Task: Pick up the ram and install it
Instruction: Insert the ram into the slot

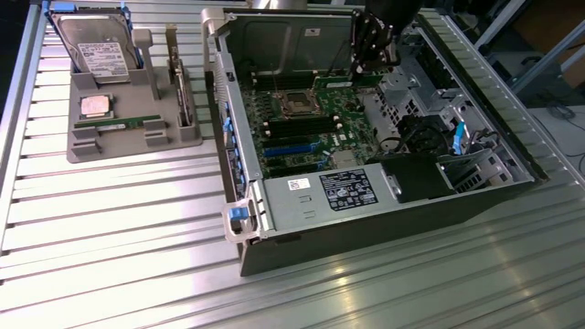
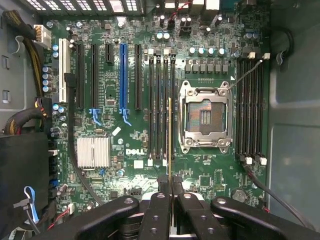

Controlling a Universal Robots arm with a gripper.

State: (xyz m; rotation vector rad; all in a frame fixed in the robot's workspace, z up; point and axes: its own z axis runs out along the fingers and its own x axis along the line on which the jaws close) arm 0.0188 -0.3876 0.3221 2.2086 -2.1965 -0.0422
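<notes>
Fingers (image 2: pixel 161 210) pinched narrow on the ram (image 2: pixel 170 145), holding it edge-down over the motherboard (image 2: pixel 130 150) inside the open case (image 1: pixel 274 205), on the exterior view's right. It runs parallel to the black memory slots (image 2: pixel 159 110), lined up for seating, I'd say.

You get the thin green ram stick (image 2: pixel 170 135) edge-on, its near end buried inside the black gripper (image 2: pixel 170 182). The black arm (image 1: pixel 395 12) runs off the exterior view's top edge. Print on the silver power supply box (image 1: pixel 302 204): too small to read.
</notes>
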